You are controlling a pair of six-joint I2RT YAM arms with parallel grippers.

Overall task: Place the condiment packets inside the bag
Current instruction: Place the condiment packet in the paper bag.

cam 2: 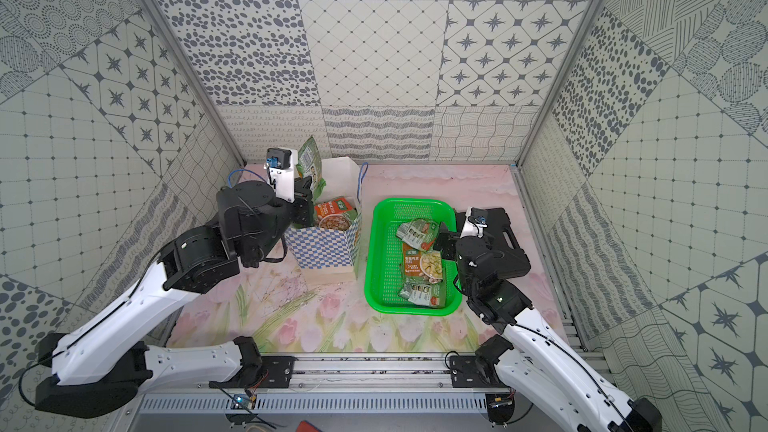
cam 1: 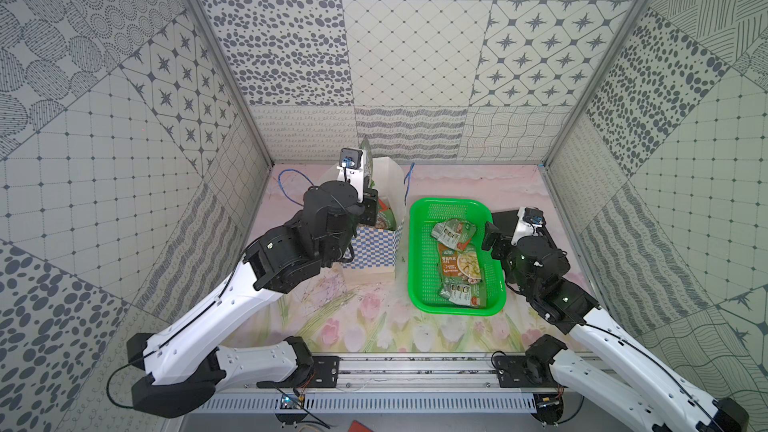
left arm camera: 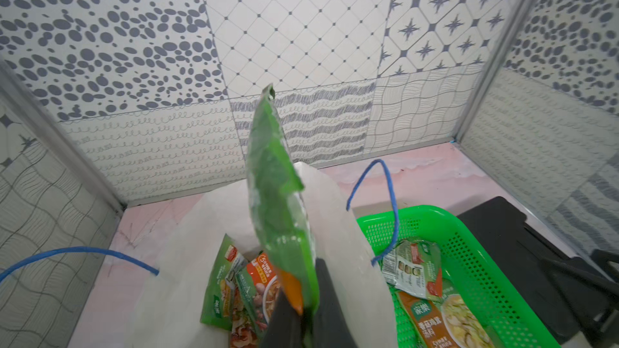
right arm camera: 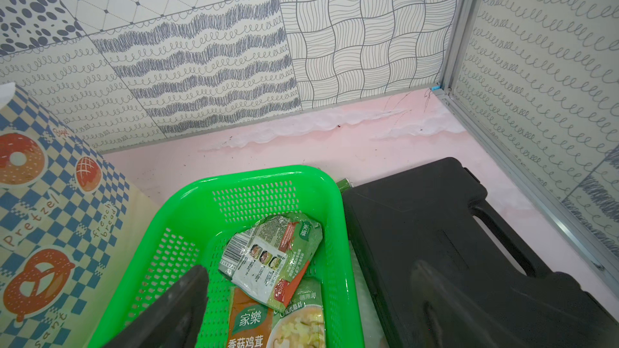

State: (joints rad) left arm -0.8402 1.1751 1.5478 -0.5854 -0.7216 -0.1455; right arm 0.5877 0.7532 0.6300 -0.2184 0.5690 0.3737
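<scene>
Green film packet [left arm camera: 278, 195]: glossy, thin and flat; stands on edge with its lower corner clamped in the left claw [left arm camera: 306, 316], directly above the bag mouth.
Bag [cam 2: 328, 249]: white paper, blue-and-white checkered lower band, thin blue cord handles; upright at the left of the worktop [cam 1: 365, 317], mouth open; packets in the bag [cam 2: 334, 216] show orange and green print.
Basket [cam 2: 370, 268]: green perforated plastic, just right of the bag; three crinkled packets in the basket [cam 2: 424, 265] lie flat, overlapping.
Right claw [right arm camera: 308, 272]: jaws wide apart, empty, over the basket's right side.
Step in hand: judged as delivery of the held packet.
Next move: lower past the thin paper rim, then part the jaws; the slippery film may snag or buckle the wall.
</scene>
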